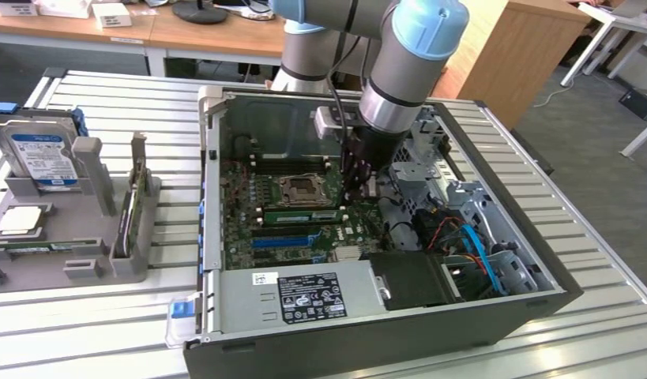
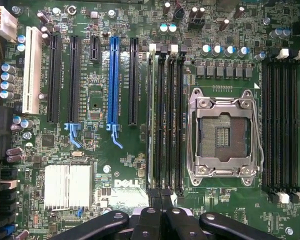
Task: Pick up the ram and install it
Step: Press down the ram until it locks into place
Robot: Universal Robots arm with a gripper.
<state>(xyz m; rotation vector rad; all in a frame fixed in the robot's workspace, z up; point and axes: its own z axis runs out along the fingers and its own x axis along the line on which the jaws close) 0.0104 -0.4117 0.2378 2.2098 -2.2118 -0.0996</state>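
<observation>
The ram (image 1: 299, 215) is a thin green stick standing in a memory slot next to the CPU socket (image 1: 302, 188), inside the open computer case. In the wrist view I see the ram (image 2: 151, 120) edge-on in the outermost of several black slots. My gripper (image 1: 355, 189) reaches down into the case and hangs at the ram's end toward the exterior view's right. Its black fingers (image 2: 149, 220) are shut together just past the slot ends, with nothing visibly clamped between them. Whether the tips touch the stick I cannot tell.
The motherboard (image 2: 90, 100) carries a blue slot strip (image 2: 113, 80), black expansion slots and a silver heatsink (image 2: 67, 186). A power supply (image 1: 302, 296) and cables (image 1: 471, 245) crowd the case's near side. A grey fixture (image 1: 92, 260) with a hard drive (image 1: 44, 158) stands on the exterior view's left.
</observation>
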